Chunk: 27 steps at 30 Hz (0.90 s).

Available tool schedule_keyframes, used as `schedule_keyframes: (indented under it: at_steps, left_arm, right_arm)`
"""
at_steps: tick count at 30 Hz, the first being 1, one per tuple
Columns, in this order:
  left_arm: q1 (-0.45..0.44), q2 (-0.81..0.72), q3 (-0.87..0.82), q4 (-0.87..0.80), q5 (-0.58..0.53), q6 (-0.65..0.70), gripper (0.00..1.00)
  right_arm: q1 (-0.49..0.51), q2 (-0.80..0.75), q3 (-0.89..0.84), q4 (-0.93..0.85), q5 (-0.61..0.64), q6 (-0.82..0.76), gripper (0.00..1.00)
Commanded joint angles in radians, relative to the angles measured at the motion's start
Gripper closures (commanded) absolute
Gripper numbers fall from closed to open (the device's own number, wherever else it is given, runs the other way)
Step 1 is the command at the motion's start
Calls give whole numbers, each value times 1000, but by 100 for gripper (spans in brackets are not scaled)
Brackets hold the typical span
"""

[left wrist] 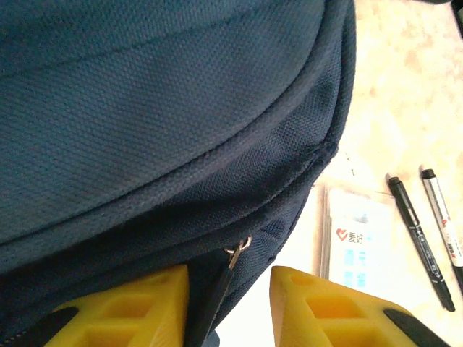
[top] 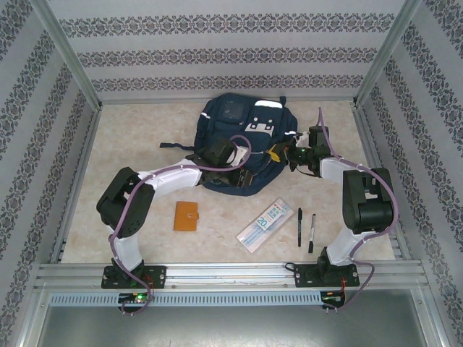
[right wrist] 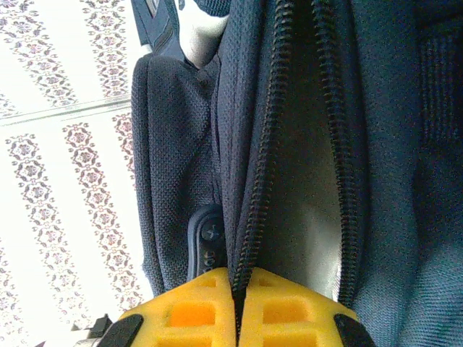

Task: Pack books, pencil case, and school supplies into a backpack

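We see the left gripper (left wrist: 228, 280) with its yellow jaws standing apart against the near edge of the large navy-blue fabric backpack (top: 233, 119). A dark zip pull on a small metal ring (left wrist: 231, 259) hangs down between these jaws, with a gap on each side, so nothing is clamped.

The right gripper (right wrist: 237, 280) has its yellow jaws pressed together on the backpack. They pinch the fabric edge along one row of teeth of an open zip (right wrist: 264, 159). Just beyond the jaws the zip gapes, and we see pale lining (right wrist: 307, 217) inside.

The backpack lies flat on the beige marbled table (top: 137, 137), with both grippers at its near end.

A flat, pale translucent pencil case (top: 265, 224) with a teal "20" lies near the left jaws, off to their inner side on the table. Just past it lie a slim all-black pen (top: 299, 226) and a slim black pen with a white section (top: 312, 233), side by side but apart.

A small orange-brown square notebook (top: 186, 215) lies closed, well apart from both pairs of jaws, towards the arm bases.
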Motion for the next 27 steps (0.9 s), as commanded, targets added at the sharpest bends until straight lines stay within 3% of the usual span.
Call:
schedule_keyframes:
  at_steps: [1,7,12,16,17,19,23,27]
  left_arm:
    - [2,25,8,-4,-28,37,65]
    - [2,22,13,-43,-83,64,73]
    - [2,16,7,-66,-42,113,100]
    - [2,-7,-5,-47,-21,118,100]
    - [2,-16,-11,-32,-14,111,100]
    - [2,-35,-29,22,17,82,100]
    - [-1,-54,-53,137,61,1,100]
    - [-21,-52,-27,160,52,-6,100]
  right_arm:
    - [18,-20,14,14,-67,11,100]
    - [11,-18,8,14,-61,10,100]
    - [-3,-15,11,17,-64,13,100]
    - [-27,-3,15,20,-70,21,100]
    - [-32,-2,14,20,-65,20,94]
    - [-43,-5,6,23,-58,20,73]
    - [-39,-67,-61,27,-24,44,49]
    - [-30,-175,-178,16,36,79,42]
